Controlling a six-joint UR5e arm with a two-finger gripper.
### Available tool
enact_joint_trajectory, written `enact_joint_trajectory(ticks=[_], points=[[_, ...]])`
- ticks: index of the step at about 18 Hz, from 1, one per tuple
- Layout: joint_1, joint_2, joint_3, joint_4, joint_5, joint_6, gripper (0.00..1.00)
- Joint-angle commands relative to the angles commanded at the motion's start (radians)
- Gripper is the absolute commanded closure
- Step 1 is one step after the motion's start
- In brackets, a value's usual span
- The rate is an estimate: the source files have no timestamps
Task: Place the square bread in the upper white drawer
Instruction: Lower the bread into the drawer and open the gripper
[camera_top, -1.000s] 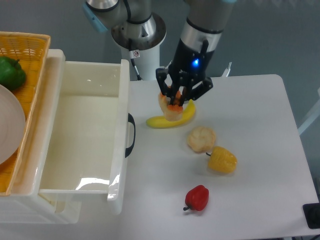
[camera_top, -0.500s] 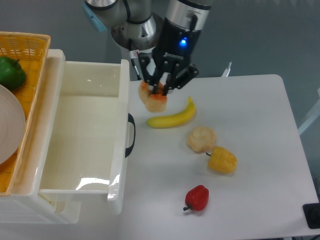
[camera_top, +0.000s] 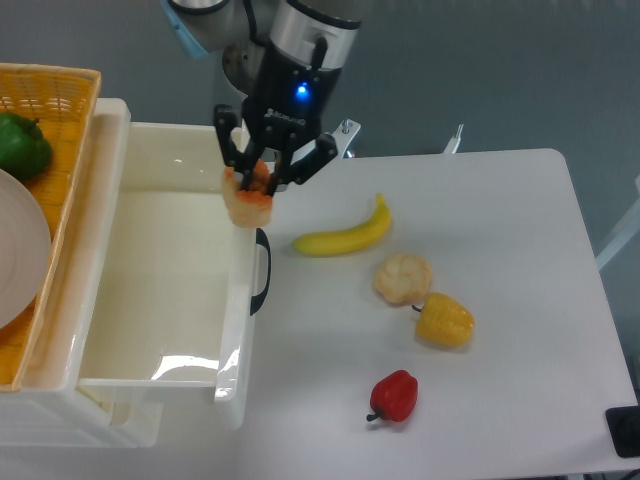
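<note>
Pale beige, orange-crusted square bread (camera_top: 247, 203); glossy white upper drawer (camera_top: 160, 270); yellow banana (camera_top: 345, 234); red pepper (camera_top: 394, 396).

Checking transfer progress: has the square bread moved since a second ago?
Yes. The square bread, held in the claw, went left from above the banana to the white drawer's front edge.

Bright even light; glare on upper white drawer (camera_top: 190, 365).

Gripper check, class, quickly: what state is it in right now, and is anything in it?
Gripper: closed on the square bread, held in the air over the front panel of the upper white drawer.
</note>
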Motion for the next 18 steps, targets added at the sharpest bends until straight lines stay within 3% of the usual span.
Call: enact_joint_trajectory(ticks=[10, 16, 18], points=[[-0.078, -0.034, 0.000, 0.021, 0.000, -0.002, 0.55], [-0.080, -0.037, -0.002, 0.029, 0.000, -0.009, 0.54], [-0.081, -0.038, -0.005, 0.029, 0.000, -0.006, 0.46]])
